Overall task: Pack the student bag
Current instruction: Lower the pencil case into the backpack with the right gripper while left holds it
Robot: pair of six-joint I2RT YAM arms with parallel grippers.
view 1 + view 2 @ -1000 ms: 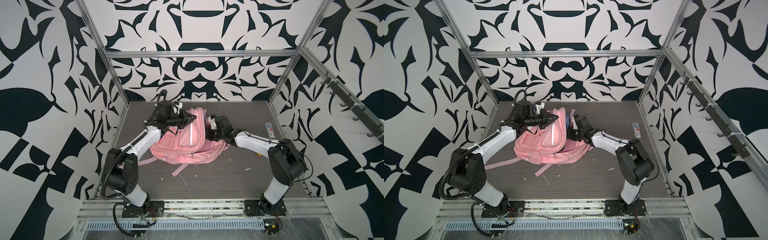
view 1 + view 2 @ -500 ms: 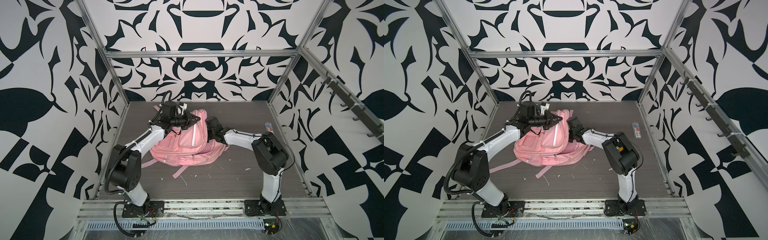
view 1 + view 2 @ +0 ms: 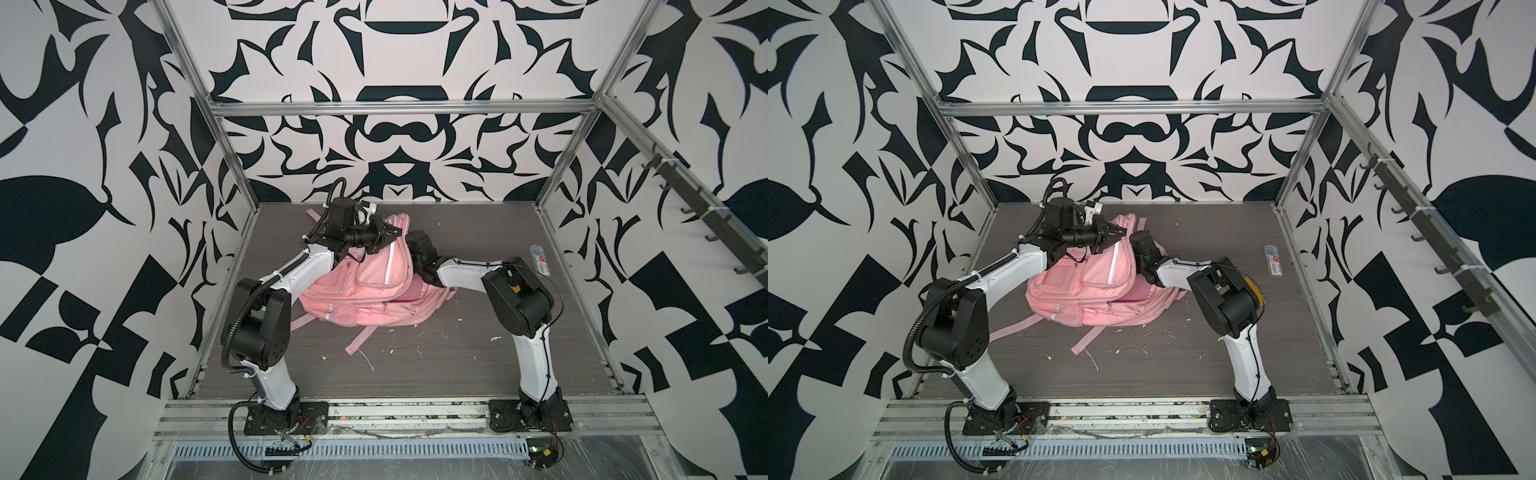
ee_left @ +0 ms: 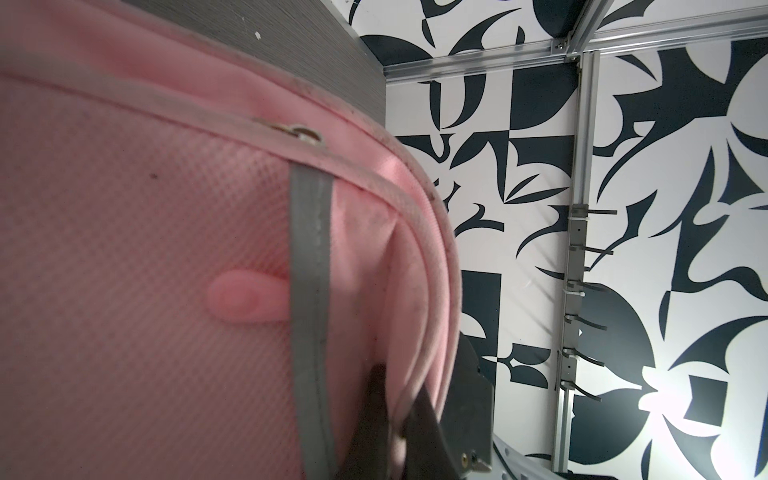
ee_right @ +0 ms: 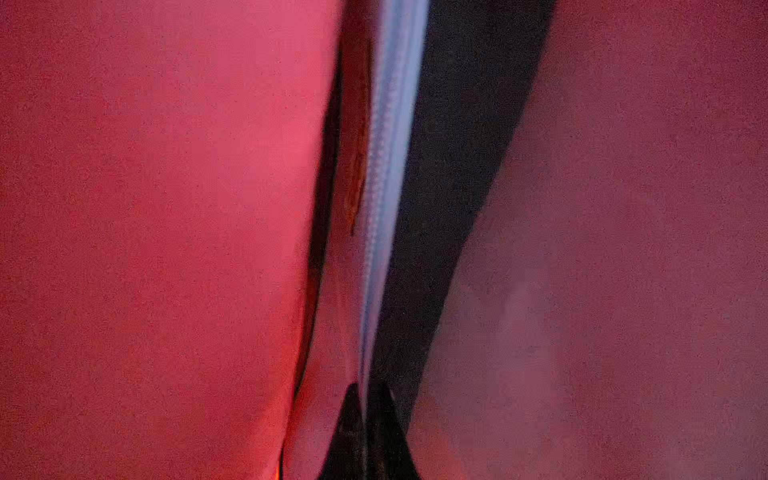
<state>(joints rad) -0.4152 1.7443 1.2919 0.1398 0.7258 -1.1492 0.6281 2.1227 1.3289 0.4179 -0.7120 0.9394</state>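
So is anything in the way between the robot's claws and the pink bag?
Nothing visible is in the way. The left gripper is pinched shut on the top edge of the student bag. The right gripper is tucked inside the bag, shut on a pale blue zip strip.

Top views: you get bright, even light; soft shadows on table (image 3: 415,365); frame edges bowed | left wrist: bag (image 4: 145,249) close, soft-focused; white glare on wall (image 4: 673,399) | right wrist: dim, red, grainy, blurred.
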